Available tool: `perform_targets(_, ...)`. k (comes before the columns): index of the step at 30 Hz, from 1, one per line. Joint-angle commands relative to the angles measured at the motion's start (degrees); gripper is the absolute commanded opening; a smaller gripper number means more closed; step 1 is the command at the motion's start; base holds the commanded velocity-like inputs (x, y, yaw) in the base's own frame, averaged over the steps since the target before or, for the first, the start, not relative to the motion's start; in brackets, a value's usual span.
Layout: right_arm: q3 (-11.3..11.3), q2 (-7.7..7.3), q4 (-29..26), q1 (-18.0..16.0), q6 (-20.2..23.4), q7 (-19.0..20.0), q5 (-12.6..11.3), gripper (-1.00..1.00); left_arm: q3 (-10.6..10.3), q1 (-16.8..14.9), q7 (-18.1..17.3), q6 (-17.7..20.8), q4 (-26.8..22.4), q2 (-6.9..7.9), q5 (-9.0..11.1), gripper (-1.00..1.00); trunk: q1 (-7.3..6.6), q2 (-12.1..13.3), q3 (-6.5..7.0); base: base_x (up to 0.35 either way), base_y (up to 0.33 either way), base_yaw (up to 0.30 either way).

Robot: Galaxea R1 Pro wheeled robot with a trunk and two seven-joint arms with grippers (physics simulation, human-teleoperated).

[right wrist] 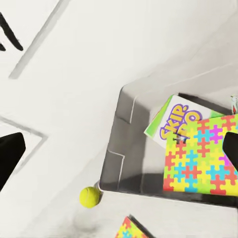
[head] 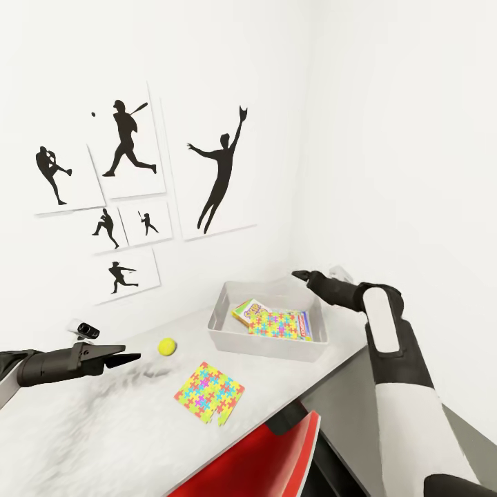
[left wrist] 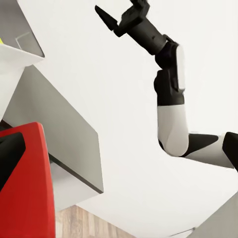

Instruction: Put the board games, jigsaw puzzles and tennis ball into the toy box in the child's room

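Note:
The light-grey toy box [head: 224,337] stands on the table [head: 76,442] by the corner wall. Inside it lie the Skip-Bo board game [head: 246,308], a jigsaw puzzle [head: 276,323] on top, and another board game's edge [head: 305,324]. The right wrist view shows the toy box [right wrist: 119,163], Skip-Bo [right wrist: 174,123] and the puzzle [right wrist: 198,158]. A second jigsaw puzzle [head: 209,393] lies flat on the table in front of the box. The tennis ball [head: 167,346] [right wrist: 89,197] rests left of the box. My right gripper [head: 301,275] [left wrist: 121,15] hovers open above the box's far side. My left gripper [head: 131,357] is open, left of the ball.
A red chair [head: 262,462] [left wrist: 29,198] is pushed under the table's front edge. Silhouette posters [head: 131,138] hang on the wall behind. A small black-and-white object [head: 84,330] on my left gripper is its camera. A lower dark grey desk section [head: 476,442] runs right.

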Motion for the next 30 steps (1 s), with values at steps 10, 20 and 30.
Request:
perform_targets(10,5.5,0.07,-14.7,13.8,3.2,-0.5,-6.8,1.00,-0.2,-0.1,-0.1,0.6,0.0,0.07,0.3,1.00,0.05,-0.1,-0.14,0.000,0.000,0.000)
perform_targets(20,12.7,0.17,-15.3,18.8,3.2,4.1,-9.3,1.00,-0.2,-0.1,-0.1,0.5,0.0,0.07,0.3,1.00,0.05,-0.1,-0.14,0.000,0.000,0.000)
perform_targets(30,13.6,0.19,-15.3,24.8,2.7,8.8,-8.7,1.00,-0.3,-0.1,0.0,0.5,0.0,-0.01,0.3,1.00,0.05,-0.1,-0.14,0.000,0.000,0.000)
